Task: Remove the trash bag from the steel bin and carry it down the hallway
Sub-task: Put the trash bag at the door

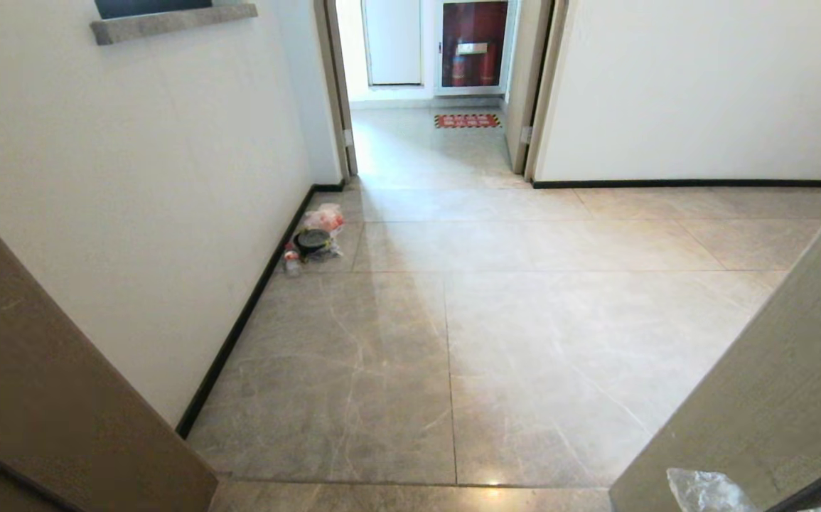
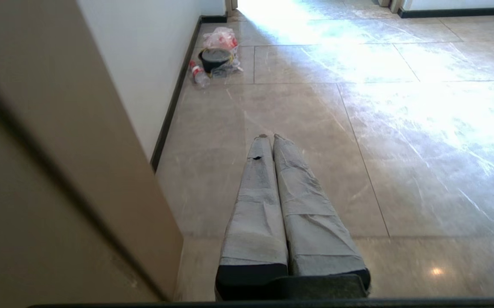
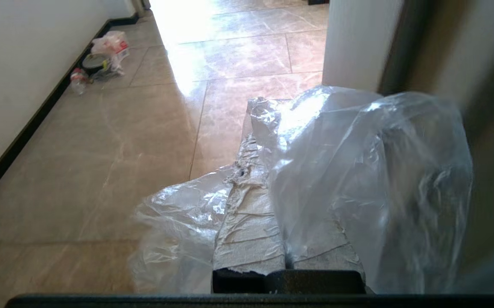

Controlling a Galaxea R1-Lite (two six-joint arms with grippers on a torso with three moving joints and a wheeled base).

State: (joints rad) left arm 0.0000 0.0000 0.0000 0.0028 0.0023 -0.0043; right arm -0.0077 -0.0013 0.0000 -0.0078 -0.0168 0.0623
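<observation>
Beige-grey marbled tiles of the hallway run ahead between white walls with a black baseboard, framed at both lower corners of the head view by tan wooden door frames. At about twelve o'clock an open doorway leads to a brighter stretch of floor with a red floor mat and a glass-fronted cabinet holding red fire extinguishers. Against the left wall, at about ten o'clock, sits a small pile of litter: a red-and-white bag, a dark round container and a plastic bottle lying touching one another beside the baseboard.

The trash bag, thin, clear and crinkled, is draped over the right end effector, whose tape-wrapped fingers are pressed together and pinch the film between them; the bag billows along both sides of the fingers. In the head view only a scrap of it shows, at five o'clock by the right door frame. The left end effector hangs above bare tile, its wrapped fingers pressed together and holding nothing.
</observation>
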